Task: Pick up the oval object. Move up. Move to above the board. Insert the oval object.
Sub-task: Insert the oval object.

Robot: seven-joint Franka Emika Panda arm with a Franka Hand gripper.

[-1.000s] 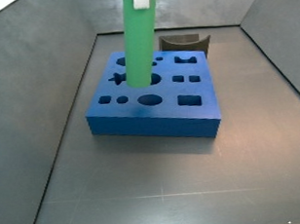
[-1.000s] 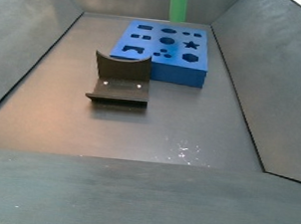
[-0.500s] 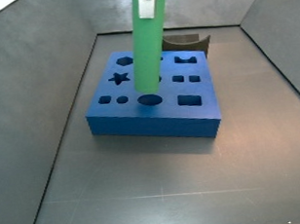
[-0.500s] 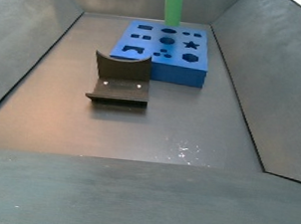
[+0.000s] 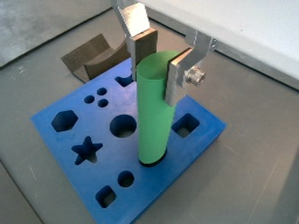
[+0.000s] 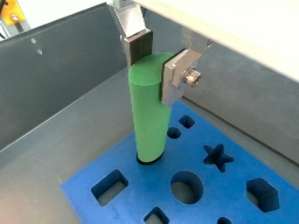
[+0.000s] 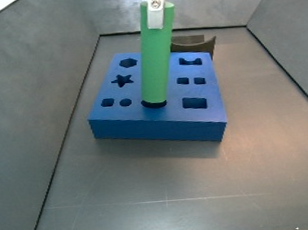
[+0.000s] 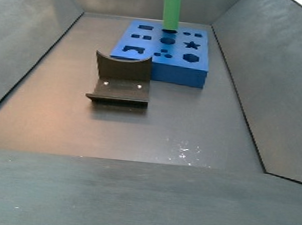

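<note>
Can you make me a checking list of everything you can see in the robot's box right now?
Surface: dark grey metal floor, bare apart from the items below.
Oval object: green rod standing upright, its lower end at a hole in the board.
Board: blue block with star, round and square holes, flat on the floor.
Clutter: dark brown curved block beside the board, not touching it.
Gripper: gripper shut on the rod's top end, directly above the board.
Cables: nothing seen.
Surroundings: grey walls all round the floor.
</note>
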